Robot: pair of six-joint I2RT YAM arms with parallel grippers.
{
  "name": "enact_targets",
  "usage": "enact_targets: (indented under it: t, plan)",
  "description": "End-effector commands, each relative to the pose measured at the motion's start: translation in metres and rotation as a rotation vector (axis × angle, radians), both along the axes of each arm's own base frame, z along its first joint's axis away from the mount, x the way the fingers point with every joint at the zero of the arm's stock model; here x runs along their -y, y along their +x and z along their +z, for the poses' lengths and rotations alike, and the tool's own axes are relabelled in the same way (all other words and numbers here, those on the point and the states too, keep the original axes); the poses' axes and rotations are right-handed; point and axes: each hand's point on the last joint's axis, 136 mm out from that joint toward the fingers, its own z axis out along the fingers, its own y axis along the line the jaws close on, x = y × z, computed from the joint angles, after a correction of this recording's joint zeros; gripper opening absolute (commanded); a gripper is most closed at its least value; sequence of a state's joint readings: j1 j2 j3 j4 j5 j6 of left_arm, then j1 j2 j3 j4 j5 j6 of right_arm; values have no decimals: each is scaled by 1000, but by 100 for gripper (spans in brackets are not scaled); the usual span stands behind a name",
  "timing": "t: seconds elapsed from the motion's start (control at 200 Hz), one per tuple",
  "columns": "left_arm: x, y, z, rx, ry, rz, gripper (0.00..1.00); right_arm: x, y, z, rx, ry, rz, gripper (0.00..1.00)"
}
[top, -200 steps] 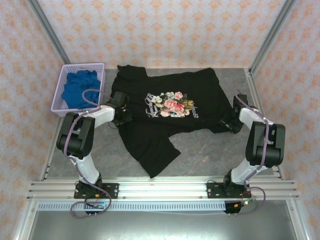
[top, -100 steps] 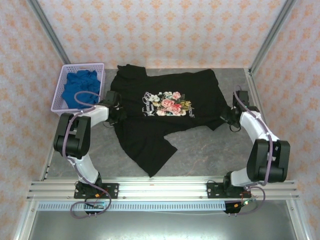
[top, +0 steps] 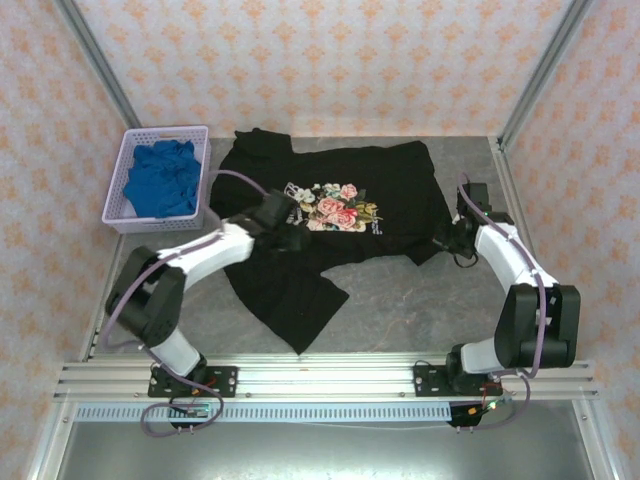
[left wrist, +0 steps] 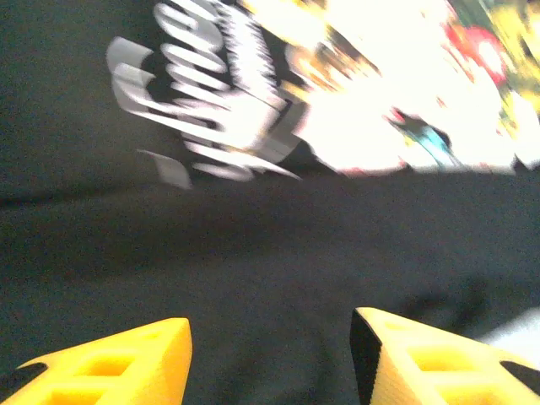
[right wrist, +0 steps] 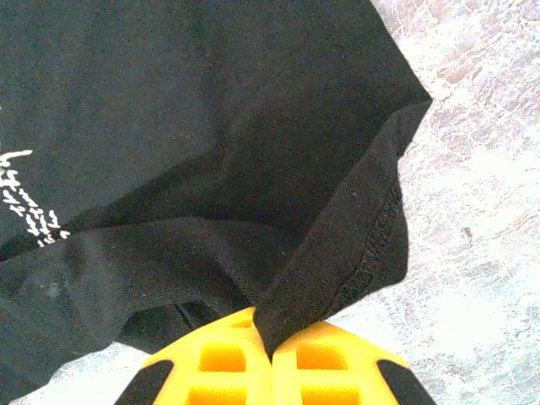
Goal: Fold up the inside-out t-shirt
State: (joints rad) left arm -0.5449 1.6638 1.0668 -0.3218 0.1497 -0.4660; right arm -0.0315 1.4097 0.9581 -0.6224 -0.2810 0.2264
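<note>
Table: a grey, stone-look table (top: 420,300) with a metal rail (top: 320,378) along the near edge.
Walls: pink walls (top: 320,60) with small orange flower shapes stand on three sides.
Shirt: the black t-shirt (top: 390,185) lies spread over the far half of the table, with its flower picture facing up. One part of it reaches toward the near edge, left of the middle.
Hard to see: the left wrist view is blurry, so the white letters and bright flowers on the shirt look smeared.
Hidden: in the top view the left arm lies over part of the shirt's left side.
Cut off: in the right wrist view the shirt runs off the top and left edges.
Basket: a light purple basket (top: 117,215) sits at the far left corner, just beside the shirt.
In the basket: a bunched-up blue cloth (top: 160,180).
Left gripper (left wrist: 270,337): its yellow fingers stand apart over the black cloth near the letters, with nothing between them.
Right gripper (right wrist: 272,350): its yellow fingers are squeezed together on a fold of the shirt's stitched edge, at the shirt's right side.
</note>
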Motion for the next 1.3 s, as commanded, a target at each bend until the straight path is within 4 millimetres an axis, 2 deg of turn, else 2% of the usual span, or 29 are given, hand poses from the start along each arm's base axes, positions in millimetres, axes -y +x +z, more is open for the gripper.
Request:
enact_targets:
  t: [0.0, 0.16, 0.26, 0.31, 0.385, 0.53, 0.681, 0.856, 0.956, 1.116, 1.296]
  plan:
    - [25, -26, -30, -107, 89, -129, 54, 5, 4, 10, -1, -42, 13, 0]
    - [30, -34, -52, -162, 159, -198, 58, 1, 7, 14, 20, -27, 22, 0]
    - [24, -40, -65, -200, 248, -225, 56, 4, 7, 12, 10, -47, 23, 0]
    - [18, -43, -71, -225, 281, -225, 48, 6, 7, 13, 6, -56, 23, 0]
    - [1, -47, -74, -240, 355, -194, 28, 9, 4, 14, -8, -76, 22, 0]
    - [-33, -59, -71, -266, 402, -128, 0, 16, -6, 20, -33, -120, 18, 0]
    - [-63, -67, -60, -272, 362, -32, 0, 16, -9, 36, -24, -133, 32, 0]
    - [-82, -69, -53, -285, 340, 12, 0, 16, -7, 55, -30, -196, 70, 1]
    - [-81, -70, -53, -287, 321, 12, 0, 23, -5, 61, -56, -317, 89, 2]
    - [-72, -72, -57, -308, 279, -12, 0, 34, 4, 57, -106, -460, 98, 5]
    - [-65, -72, -60, -318, 248, -33, 0, 43, 29, 74, -87, -630, 90, 11]
